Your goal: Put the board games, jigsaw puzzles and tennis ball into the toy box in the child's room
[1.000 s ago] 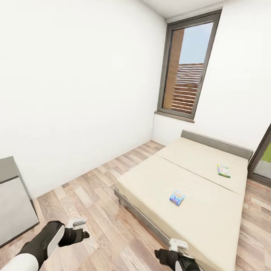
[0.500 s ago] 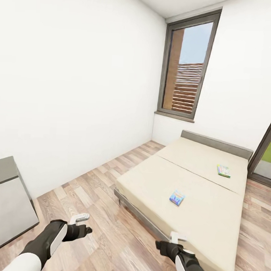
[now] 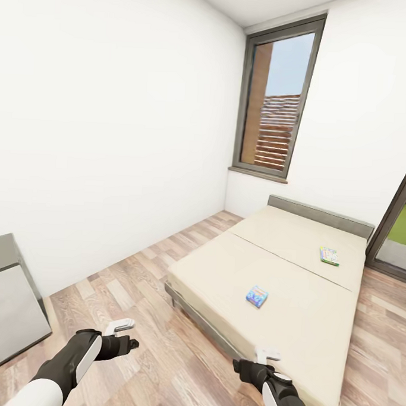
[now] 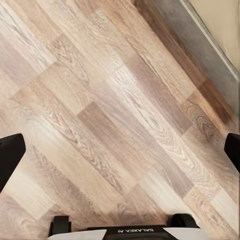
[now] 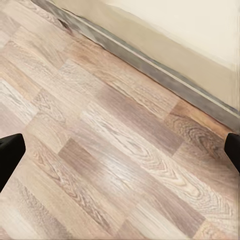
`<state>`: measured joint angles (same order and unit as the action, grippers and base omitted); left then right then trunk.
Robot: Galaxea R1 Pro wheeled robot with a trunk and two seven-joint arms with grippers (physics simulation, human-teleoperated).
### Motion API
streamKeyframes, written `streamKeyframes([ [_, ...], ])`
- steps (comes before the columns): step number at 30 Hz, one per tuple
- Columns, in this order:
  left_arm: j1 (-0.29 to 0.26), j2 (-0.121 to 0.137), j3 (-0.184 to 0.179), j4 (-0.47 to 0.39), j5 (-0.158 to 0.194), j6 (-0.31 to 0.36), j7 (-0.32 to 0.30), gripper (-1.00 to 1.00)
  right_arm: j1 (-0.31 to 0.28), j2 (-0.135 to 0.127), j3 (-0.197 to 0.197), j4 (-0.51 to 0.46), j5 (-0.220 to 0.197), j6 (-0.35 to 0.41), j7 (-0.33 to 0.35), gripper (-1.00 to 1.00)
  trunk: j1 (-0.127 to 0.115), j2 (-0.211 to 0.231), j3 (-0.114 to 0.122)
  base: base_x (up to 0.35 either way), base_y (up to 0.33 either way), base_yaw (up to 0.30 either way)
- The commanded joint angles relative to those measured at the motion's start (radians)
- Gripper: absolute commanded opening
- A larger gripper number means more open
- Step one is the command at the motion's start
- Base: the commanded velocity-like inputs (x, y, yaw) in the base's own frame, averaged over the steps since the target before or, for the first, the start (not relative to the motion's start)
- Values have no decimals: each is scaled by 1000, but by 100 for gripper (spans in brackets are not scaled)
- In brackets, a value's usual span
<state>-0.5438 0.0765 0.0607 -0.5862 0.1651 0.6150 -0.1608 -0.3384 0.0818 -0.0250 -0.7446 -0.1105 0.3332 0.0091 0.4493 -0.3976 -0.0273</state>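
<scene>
Head view: a narrow room with white walls, a wood-plank floor (image 3: 144, 295) and a tall dark-framed window (image 3: 278, 100). Low bed (image 3: 223, 269) against the far wall, beige mattress with a seam across it. Small blue board game (image 3: 256, 295) flat on the nearer half of the mattress, about midway between its side edges. Green-edged board game (image 3: 329, 256) beyond the seam, near the far right corner by the headboard. Light grey cabinet (image 3: 7, 306) at the left edge. Left gripper (image 3: 124, 334) low over the floor, right gripper (image 3: 260, 361) beside the bed's near edge; finger spread hard to judge here.

Left wrist view: black fingers (image 4: 10, 155) set wide apart, nothing between, planks and bed frame below.

Right wrist view: fingers (image 5: 9, 150) likewise spread wide and empty, over floor next to the bed frame.
</scene>
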Motion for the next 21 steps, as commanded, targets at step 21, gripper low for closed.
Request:
streamKeyframes([
  [21, -1, -1, 4, -2, 5, 7, -2, 100, -1, 7, 0, -2, -9, 5, -4, 100, 1, -2, -2, 82, -123, 60],
])
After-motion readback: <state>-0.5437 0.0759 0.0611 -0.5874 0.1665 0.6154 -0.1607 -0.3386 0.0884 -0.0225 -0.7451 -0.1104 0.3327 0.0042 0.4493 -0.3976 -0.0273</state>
